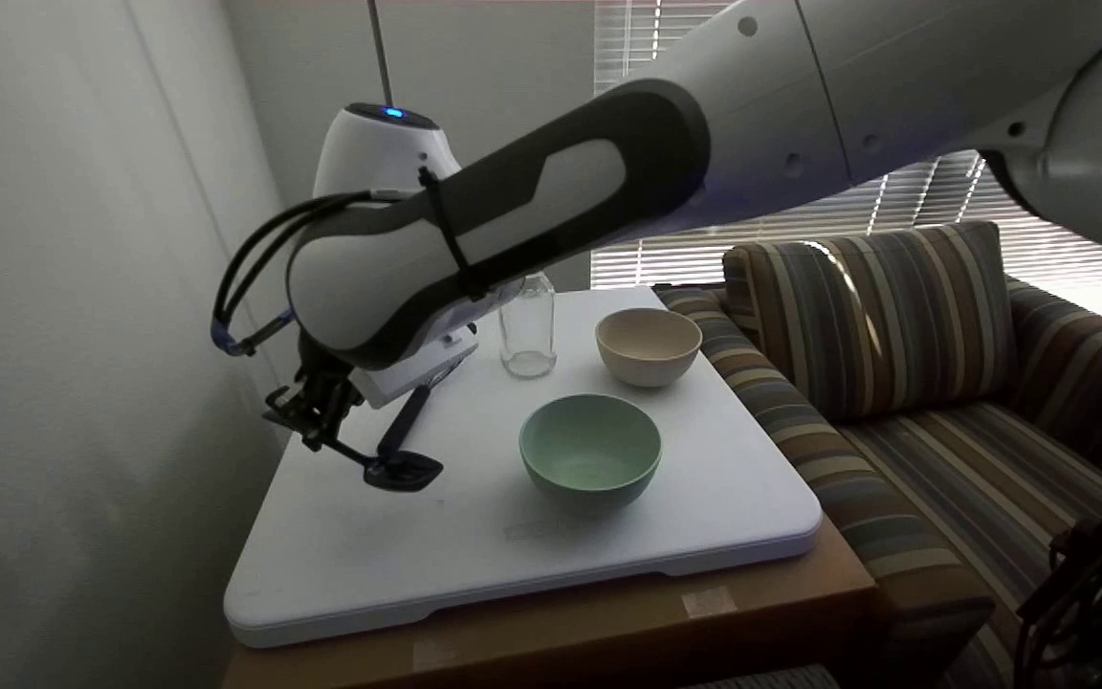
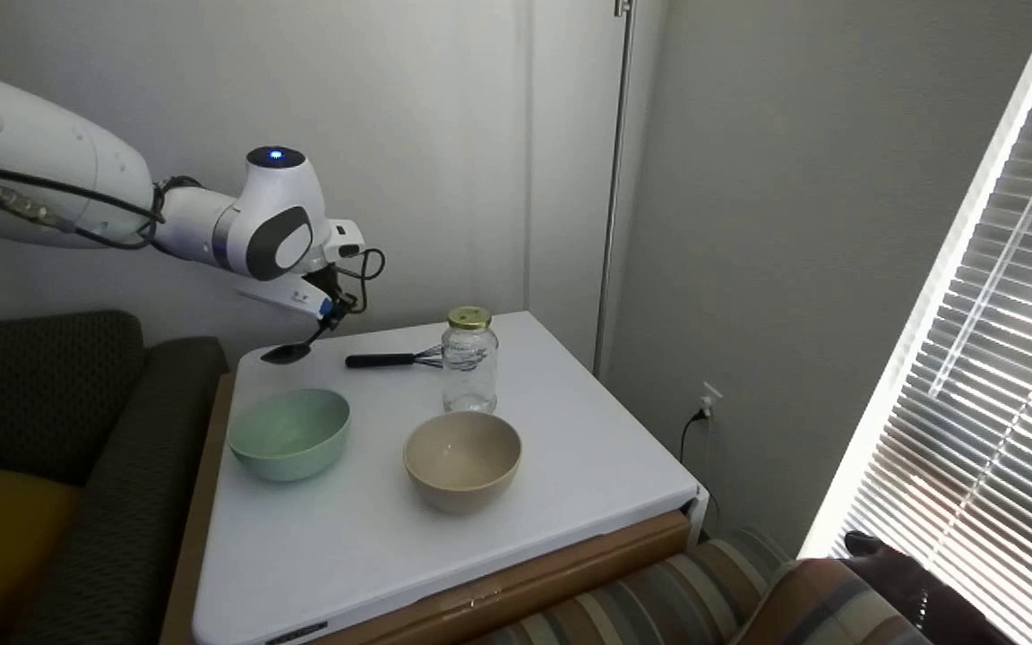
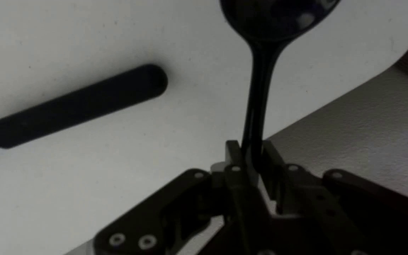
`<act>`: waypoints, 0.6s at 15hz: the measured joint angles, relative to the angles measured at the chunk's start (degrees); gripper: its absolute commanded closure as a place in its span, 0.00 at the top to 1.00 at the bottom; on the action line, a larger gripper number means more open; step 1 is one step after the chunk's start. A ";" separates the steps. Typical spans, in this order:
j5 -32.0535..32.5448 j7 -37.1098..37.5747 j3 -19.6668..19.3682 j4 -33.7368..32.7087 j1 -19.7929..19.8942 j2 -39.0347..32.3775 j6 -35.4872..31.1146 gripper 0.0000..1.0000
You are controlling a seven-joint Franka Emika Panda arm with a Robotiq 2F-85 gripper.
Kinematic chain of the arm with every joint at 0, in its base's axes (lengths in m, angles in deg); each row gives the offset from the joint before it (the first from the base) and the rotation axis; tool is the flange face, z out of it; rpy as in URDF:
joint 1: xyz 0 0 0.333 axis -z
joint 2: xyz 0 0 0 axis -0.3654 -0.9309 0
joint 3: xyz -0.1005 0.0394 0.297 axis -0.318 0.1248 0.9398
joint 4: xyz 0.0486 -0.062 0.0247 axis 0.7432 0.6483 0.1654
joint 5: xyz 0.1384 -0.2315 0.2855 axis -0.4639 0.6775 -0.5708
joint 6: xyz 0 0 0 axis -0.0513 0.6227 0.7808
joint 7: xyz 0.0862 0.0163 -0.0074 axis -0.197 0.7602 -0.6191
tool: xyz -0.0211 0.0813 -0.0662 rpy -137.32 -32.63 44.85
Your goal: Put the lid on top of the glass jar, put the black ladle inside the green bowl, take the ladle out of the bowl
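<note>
My gripper point(image 3: 252, 156) is shut on the handle of the black ladle point(image 3: 260, 60) in the wrist view. In both exterior views the gripper point(image 1: 314, 433) point(image 2: 337, 313) holds the ladle point(image 1: 403, 471) point(image 2: 286, 354) above the white table, scoop pointing away from the fingers. The ladle is outside the green bowl point(image 1: 589, 445) point(image 2: 292, 434), apart from it. The bowl stands upright, and no object shows inside. The glass jar point(image 2: 469, 376) stands upright with the yellowish lid point(image 2: 469, 317) on its mouth. In an exterior view the arm hides the top of the jar point(image 1: 528, 335) and the lid.
A black-handled whisk point(image 1: 405, 421) point(image 2: 382, 360) point(image 3: 83, 102) lies on the white tabletop point(image 1: 369, 574) near the ladle. A cream bowl point(image 1: 649, 346) point(image 2: 462, 461) stands near the jar. A wall rises close behind the gripper. A striped armchair point(image 1: 895, 459) adjoins the table.
</note>
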 measured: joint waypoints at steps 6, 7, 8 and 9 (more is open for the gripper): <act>0.50 -1.51 -0.50 -0.62 1.58 3.96 1.47 0.04; 0.83 -1.50 -0.91 -0.61 1.84 4.97 2.49 0.04; 1.20 -1.46 -1.43 -0.56 2.04 6.06 3.70 0.04; 1.56 -1.42 -2.03 -0.51 2.21 7.16 5.24 0.04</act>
